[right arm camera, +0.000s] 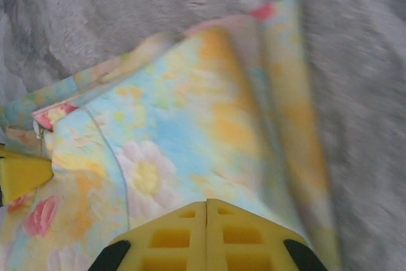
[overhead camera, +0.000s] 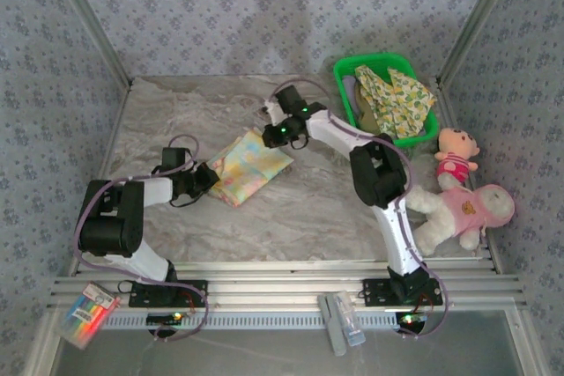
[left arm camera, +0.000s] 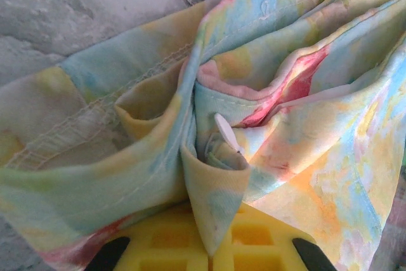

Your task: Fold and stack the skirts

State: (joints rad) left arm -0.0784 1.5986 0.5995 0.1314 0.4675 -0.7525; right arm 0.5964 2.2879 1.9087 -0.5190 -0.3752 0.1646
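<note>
**A:** How were your arms posed?

**B:** Your left arm was folded tight near its base, elbow raised. Its forearm reached low to the right and put the left gripper (overhead camera: 208,179) at the near-left edge of the floral skirt (overhead camera: 253,165). Your right arm stretched long and leftward over the table (overhead camera: 176,121), and the right gripper (overhead camera: 275,134) sat at the skirt's far corner.

**A:** And the jaws?

**B:** Your left pads (left arm camera: 165,245) pinched a fold of the skirt, which ran down between them. Your right pads (right arm camera: 171,239) met with no gap. Whether they caught any cloth, you couldn't tell.

**A:** What about the cloth itself?

**B:** It was thin and soft, in washed yellow, pink and blue, with a stitched hem. It lay mid-table as a rough folded rectangle on the grey marbled surface and bunched into deep creases at your left grip. The fruit-print skirt (overhead camera: 401,99) was heaped in the green basket (overhead camera: 370,60) at the far right, with fuzzy pink plush toys (overhead camera: 463,209) nearer, beside your right arm.
</note>
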